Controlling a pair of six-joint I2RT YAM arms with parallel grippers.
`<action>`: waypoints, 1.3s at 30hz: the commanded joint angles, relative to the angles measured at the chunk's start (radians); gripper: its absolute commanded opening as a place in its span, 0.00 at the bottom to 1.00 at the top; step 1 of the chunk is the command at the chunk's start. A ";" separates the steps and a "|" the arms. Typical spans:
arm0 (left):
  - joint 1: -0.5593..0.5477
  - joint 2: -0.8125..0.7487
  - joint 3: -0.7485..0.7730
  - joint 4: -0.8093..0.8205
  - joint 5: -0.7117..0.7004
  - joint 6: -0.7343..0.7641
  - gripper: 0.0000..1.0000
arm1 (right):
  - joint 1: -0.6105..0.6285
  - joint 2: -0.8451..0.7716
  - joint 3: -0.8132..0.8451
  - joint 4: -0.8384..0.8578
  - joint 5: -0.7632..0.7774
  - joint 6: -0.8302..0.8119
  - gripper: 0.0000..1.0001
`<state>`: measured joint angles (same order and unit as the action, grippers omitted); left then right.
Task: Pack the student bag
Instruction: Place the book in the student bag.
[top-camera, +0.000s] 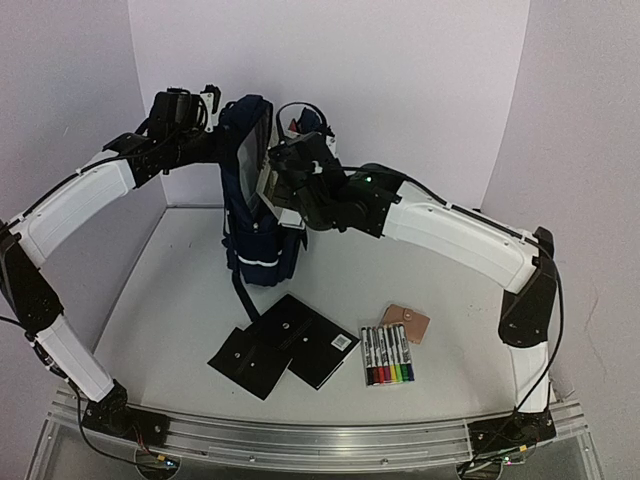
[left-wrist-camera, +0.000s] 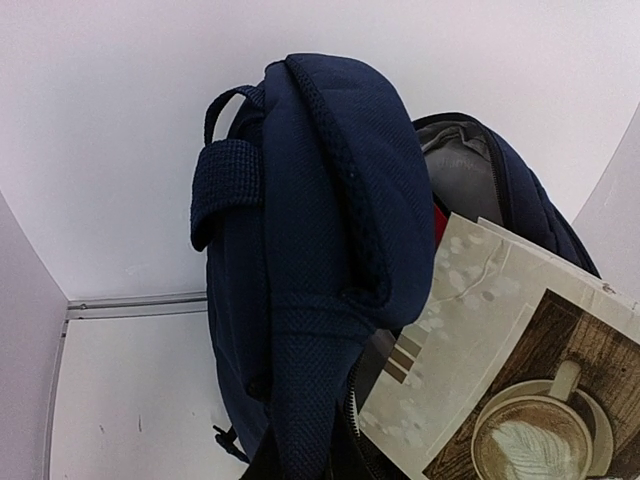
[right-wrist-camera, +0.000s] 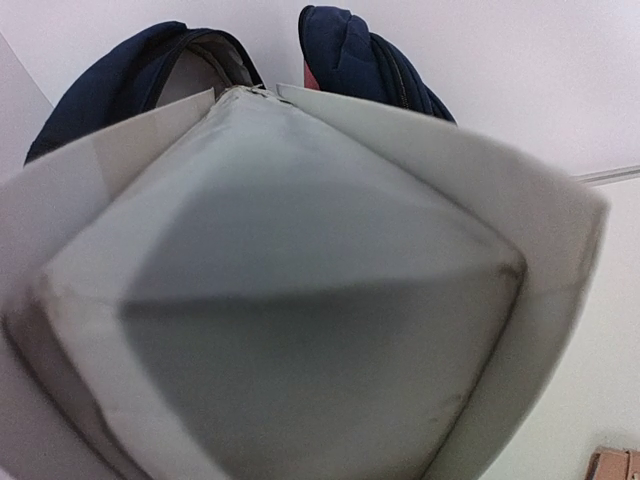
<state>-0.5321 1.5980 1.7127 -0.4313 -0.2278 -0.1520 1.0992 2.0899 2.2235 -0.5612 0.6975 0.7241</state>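
here the right gripper (top-camera: 278, 178) is clenched on a coffee-print booklet (left-wrist-camera: 500, 370), its far edge at the open mouth of the student bag (left-wrist-camera: 320, 250) just ahead. the left gripper (top-camera: 212, 128), across the bag's top, is closed tight; what it pinches, i cannot tell. below both, the bag stands upright on the tabletop (top-camera: 180, 290).

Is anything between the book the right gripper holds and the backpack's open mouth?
Nothing visible blocks it. The coffee-cover book, in the right gripper, has a corner at the student bag's open mouth. The bag's padded back panel slumps alongside the opening, and something red shows inside.
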 joint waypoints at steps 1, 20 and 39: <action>0.003 -0.077 -0.023 0.084 -0.067 0.003 0.00 | -0.009 0.079 0.060 -0.151 0.132 -0.026 0.26; 0.017 -0.173 -0.158 0.189 0.234 0.007 0.00 | -0.038 0.365 0.307 -0.191 0.119 -0.074 0.24; 0.146 -0.237 -0.194 0.079 -0.070 -0.083 0.00 | -0.108 0.217 0.068 -0.171 0.232 -0.075 0.24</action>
<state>-0.4412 1.4465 1.4928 -0.3556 -0.1368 -0.2594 1.0688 2.3177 2.3464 -0.4810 0.7658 0.6967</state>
